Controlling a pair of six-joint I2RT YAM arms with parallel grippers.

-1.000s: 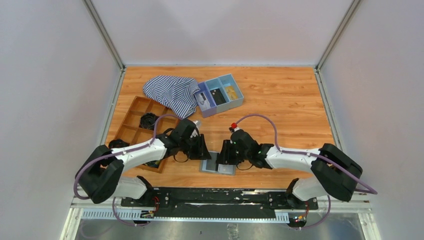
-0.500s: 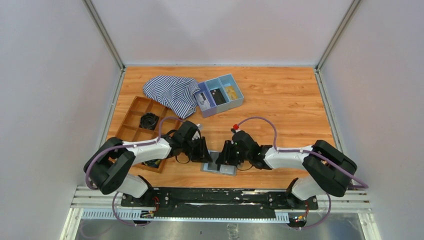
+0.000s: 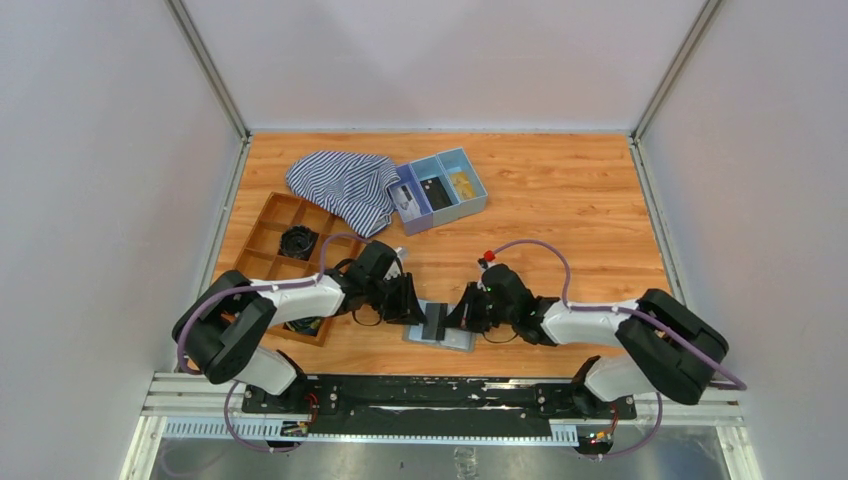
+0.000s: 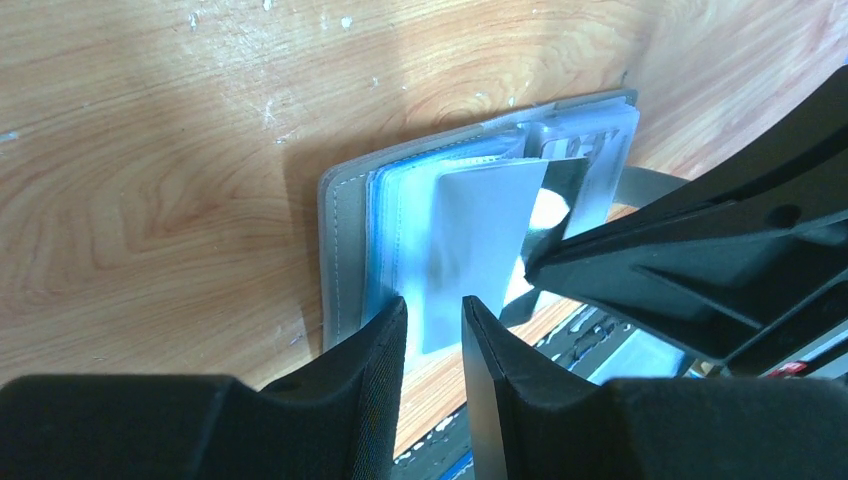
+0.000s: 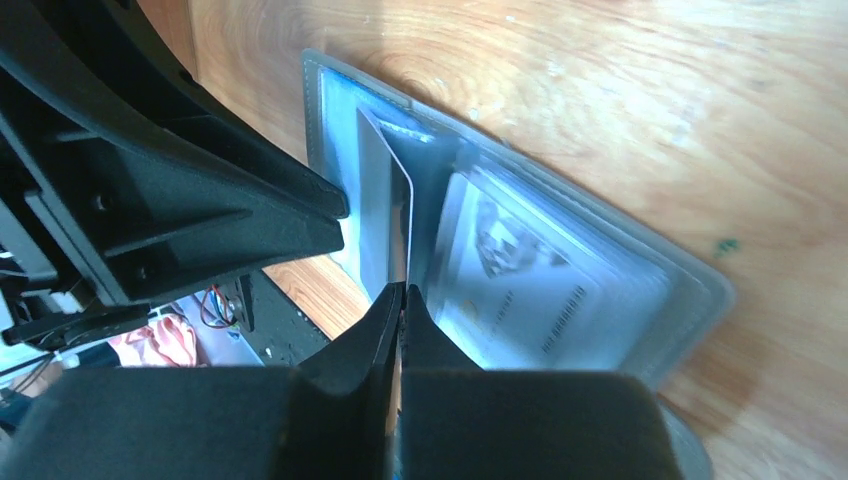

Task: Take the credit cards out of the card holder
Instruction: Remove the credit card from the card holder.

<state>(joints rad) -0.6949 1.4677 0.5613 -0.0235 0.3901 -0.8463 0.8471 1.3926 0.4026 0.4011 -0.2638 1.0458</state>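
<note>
The grey card holder point(image 3: 452, 339) lies open on the table near the front edge, pale blue-grey inside point(image 5: 560, 270). My right gripper point(image 5: 402, 292) is shut on the edge of a pale credit card point(image 5: 385, 215), which stands tilted up out of the left half. Another card shows in a clear pocket point(image 5: 520, 290). My left gripper point(image 4: 435, 318) sits low over the holder's left edge point(image 4: 338, 240), its jaws a narrow gap apart with nothing between them. The lifted card point(image 4: 480, 230) shows just beyond its fingertips. In the top view the left gripper point(image 3: 412, 312) and right gripper point(image 3: 458, 318) meet over the holder.
A blue three-compartment tray point(image 3: 440, 190) and a striped cloth point(image 3: 345, 185) lie at the back. A brown divided wooden tray point(image 3: 285, 250) with a black item sits left, beside the left arm. The table's front edge and black rail point(image 3: 440, 385) are just in front of the holder.
My right gripper has closed on the edge of the card. My left gripper has moved in and lower onto the holder's left edge.
</note>
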